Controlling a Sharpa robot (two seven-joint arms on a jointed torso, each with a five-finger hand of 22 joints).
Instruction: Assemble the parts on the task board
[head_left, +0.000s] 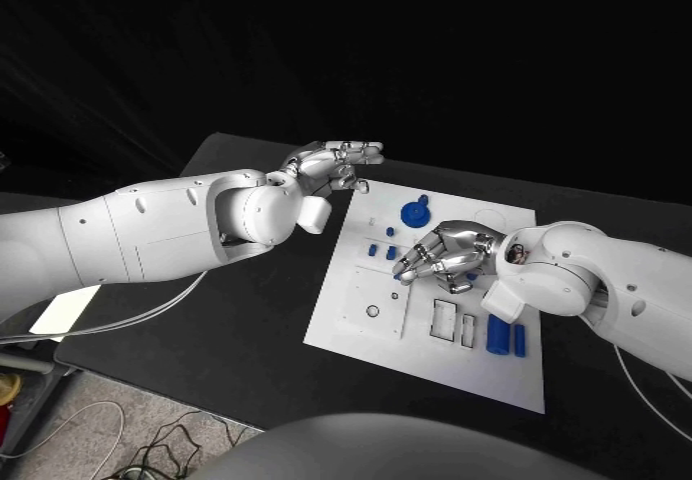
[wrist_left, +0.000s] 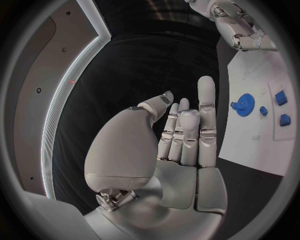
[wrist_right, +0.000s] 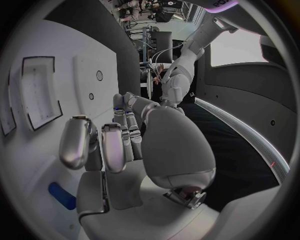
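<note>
Black tabletop fills the scene, with a white task board lying in its middle. From the right, the right hand hovers low over the board's centre, fingers curled downward and close together; whether they pinch a small part beneath them I cannot tell. Its position suggests it is working with the small blue pieces at its fingertips. Moving outward, a blue gear sits toward the far end of the board, and two long blue blocks lie side by side near the board's right edge, next to two empty rectangular slots. Small round holes mark the board's left part. The left hand is raised off the far left corner of the board, fingers loosely apart and holding nothing, apparently kept clear so the right hand has room. Most parts look not yet seated
</note>
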